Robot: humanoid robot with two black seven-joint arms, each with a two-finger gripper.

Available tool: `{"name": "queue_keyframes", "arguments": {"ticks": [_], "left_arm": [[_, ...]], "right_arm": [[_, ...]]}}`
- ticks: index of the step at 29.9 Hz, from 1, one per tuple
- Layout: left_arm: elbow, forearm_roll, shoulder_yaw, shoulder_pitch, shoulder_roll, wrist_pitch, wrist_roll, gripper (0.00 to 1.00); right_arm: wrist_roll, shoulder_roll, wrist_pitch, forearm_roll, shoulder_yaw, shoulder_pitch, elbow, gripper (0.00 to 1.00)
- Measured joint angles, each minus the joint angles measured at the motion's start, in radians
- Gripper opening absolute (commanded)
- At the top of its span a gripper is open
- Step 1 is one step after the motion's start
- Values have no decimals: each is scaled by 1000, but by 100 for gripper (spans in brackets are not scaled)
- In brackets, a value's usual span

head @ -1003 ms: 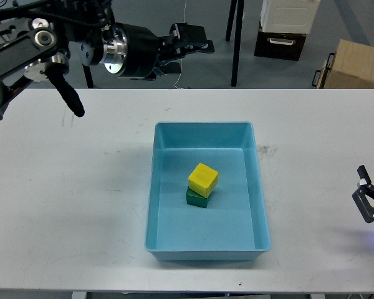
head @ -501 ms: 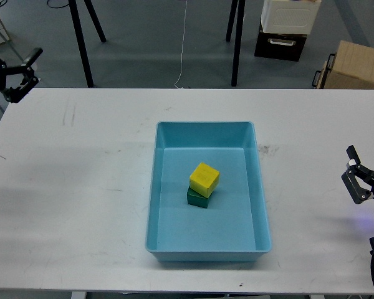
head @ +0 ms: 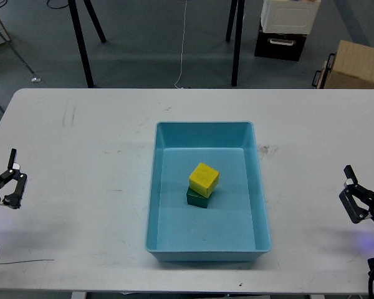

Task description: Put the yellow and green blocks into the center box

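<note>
Now the left gripper (head: 9, 182) has swung down from the far side to the table's left edge, open and empty, like the right gripper (head: 356, 200). Both blocks sit in the box (head: 206, 249), yellow block (head: 204, 179) on green block (head: 197, 199); the task looks done.

I count one yellow block (head: 204, 179), one green block (head: 196, 199), one blue box (head: 206, 129), one counter (head: 81, 187).

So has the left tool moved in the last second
Yes. The left tool was up beyond the table's far edge, above the blue box; now it sits low at the table's left edge, level with the box's middle.
</note>
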Motion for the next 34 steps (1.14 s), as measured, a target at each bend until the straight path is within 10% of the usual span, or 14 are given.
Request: {"name": "queue_keyframes", "arguments": {"ticks": [34], "left_arm": [[0,-149,207,99,-1,0,-16,100]], "right_arm": [[24,9,22,-5,-16,-93,83,98]]}}
